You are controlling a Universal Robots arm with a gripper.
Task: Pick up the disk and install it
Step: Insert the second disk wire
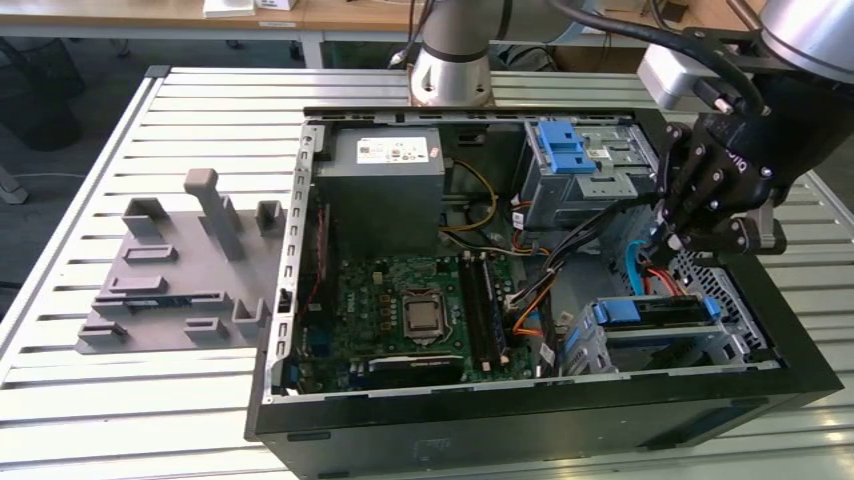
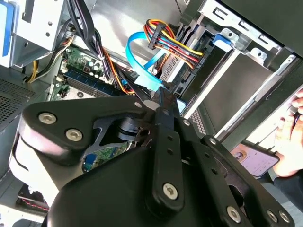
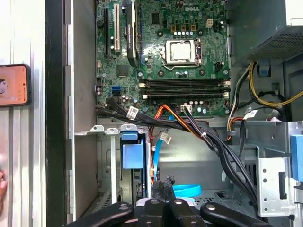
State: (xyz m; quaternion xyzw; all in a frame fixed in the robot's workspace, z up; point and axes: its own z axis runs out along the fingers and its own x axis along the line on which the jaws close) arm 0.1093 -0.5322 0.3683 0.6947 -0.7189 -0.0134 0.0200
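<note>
so the gripper (image 1: 677,242) is hanging over the front corner of the case (image 1: 286,300), right beside the lower drive bay; in both wrist views its fingers (image 3: 161,183) look pinched together with nothing between them, so it's empty; the disk (image 1: 650,312) is sitting in that bay just to the side of it, blue carrier tab (image 3: 131,150) facing up; honestly the drive body is mostly hidden by the bay's metal, so I can't say whether it's fully seated or just resting in there; my take on doing this bit well: stay square to the bay and only touch the blue frame, not the drive's face; the real hazard is wiring, since the flat blue cable (image 3: 187,190) loops right beside the fingertips and the black bundle (image 3: 213,137) crosses just above the bay; I'd come straight down along the bay's line rather than sweeping sideways, so nothing snags; slow, vertical, and watch that the tab stays centred between the pads.
</note>
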